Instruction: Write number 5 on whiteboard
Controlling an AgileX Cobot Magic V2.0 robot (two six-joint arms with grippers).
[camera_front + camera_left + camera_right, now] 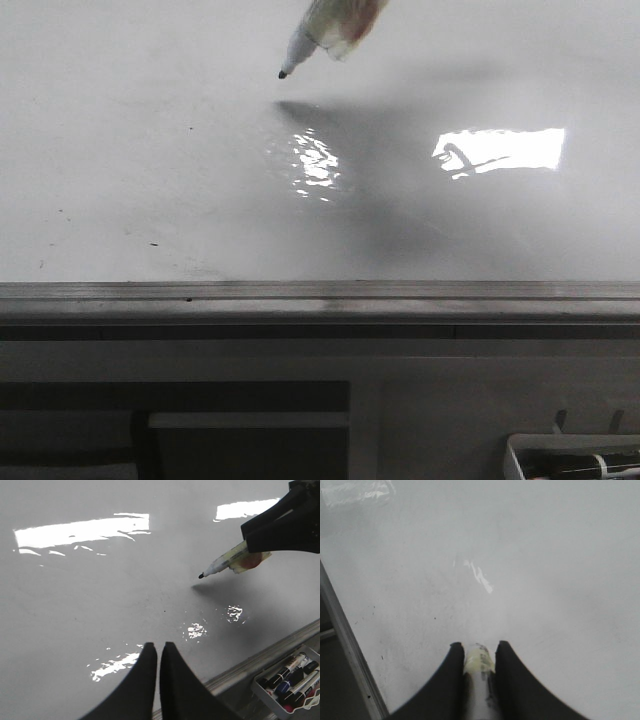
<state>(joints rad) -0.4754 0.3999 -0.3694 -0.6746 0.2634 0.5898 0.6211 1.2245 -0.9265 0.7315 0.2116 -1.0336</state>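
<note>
- Whiteboard surface (150, 150), large, flat, glossy and white, fills most of the front view, with bright window reflections on it and a few tiny dark specks near its lower left part.
- No marker line of a number 5 can be made out on the board in any of the three views.
- Along the board's near edge runs a grey metal edge rail (320, 293).
- The right gripper (479, 655), with black curved fingers, is clamped on a white-barrelled marker with a yellowish taped wrap (479, 662).
- In the left wrist view the same marker (225, 562) sticks out from the right gripper (285, 527), tilted, with its black tip pointing down toward the board.
- In the front view the marker's tip (284, 73) sits apart from its own dark shadow on the board; it does not touch the surface.
- The left gripper (158, 652) hangs over the board's near edge with its two black fingers pressed together and nothing between them.
- Beside the rail, off the board, sits a small white tray (260, 687) holding several markers with dark caps (287, 675).
</note>
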